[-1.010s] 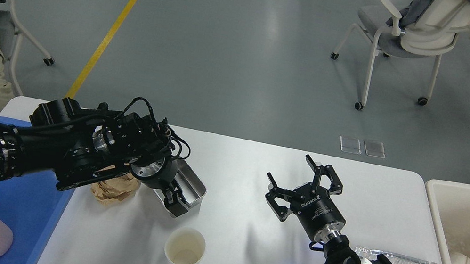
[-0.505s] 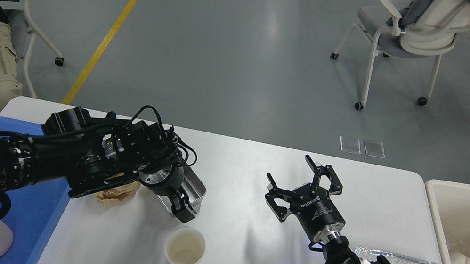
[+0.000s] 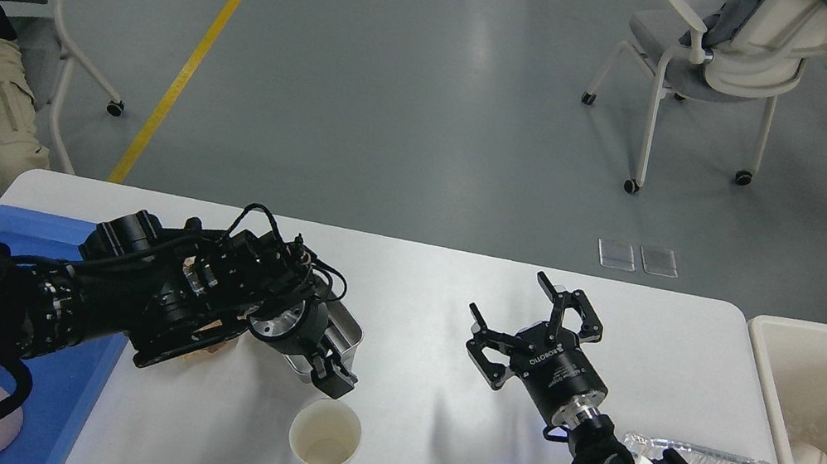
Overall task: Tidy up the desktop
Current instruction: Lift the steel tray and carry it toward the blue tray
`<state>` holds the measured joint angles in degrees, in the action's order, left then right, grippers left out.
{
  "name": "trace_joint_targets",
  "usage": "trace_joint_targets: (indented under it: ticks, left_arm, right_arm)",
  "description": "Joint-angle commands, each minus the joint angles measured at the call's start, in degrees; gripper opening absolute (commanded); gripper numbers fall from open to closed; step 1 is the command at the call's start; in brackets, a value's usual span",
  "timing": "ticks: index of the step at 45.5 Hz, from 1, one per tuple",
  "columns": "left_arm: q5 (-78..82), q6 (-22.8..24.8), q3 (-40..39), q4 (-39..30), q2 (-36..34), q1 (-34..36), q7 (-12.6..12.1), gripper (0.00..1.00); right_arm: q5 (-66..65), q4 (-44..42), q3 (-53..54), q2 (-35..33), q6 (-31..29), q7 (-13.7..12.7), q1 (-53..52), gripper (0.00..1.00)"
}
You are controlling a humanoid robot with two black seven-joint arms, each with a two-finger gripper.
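While the white tabletop [image 3: 435, 303] spread across the foreground, the left end effector [image 3: 332, 377] hung just above and behind a paper cup [image 3: 323, 440], its finger spread indistinct. The right end effector [image 3: 532, 327], fingers spread and empty, sat farther away.

White "ROBOTIQ" lettering on the black body of the right claw [image 3: 538, 322], no other readable text
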<state>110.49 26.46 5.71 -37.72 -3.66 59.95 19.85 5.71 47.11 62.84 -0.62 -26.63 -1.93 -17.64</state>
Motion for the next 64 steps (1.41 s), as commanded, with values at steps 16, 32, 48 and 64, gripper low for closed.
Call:
trace_joint_targets:
  ticks: [16,32,48,64]
  left_arm:
    - [-3.4,-2.6,0.1,5.6,1.4,-1.9,-0.2,0.79]
    - [-3.3,-2.9,0.2,6.9,1.4,-3.0,0.3,0.31]
    - [-3.4,-3.7,0.2,6.9,0.9,-3.0,3.0,0.04]
    - [-7.7,-7.3,0.0,6.9,-0.8,-3.1,4.2,0.01]
  right_arm:
    - [0.0,-0.3,-0.1,-0.1,-0.3,0.0,0.1,1.00]
    - [0.0,-0.3,-0.1,-0.1,-0.3,0.0,0.2,1.00]
    - [0.0,-0.3,-0.1,0.0,-0.3,0.0,0.4,1.00]
    - [0.0,-0.5,-0.1,-0.1,-0.3,0.0,0.4,1.00]
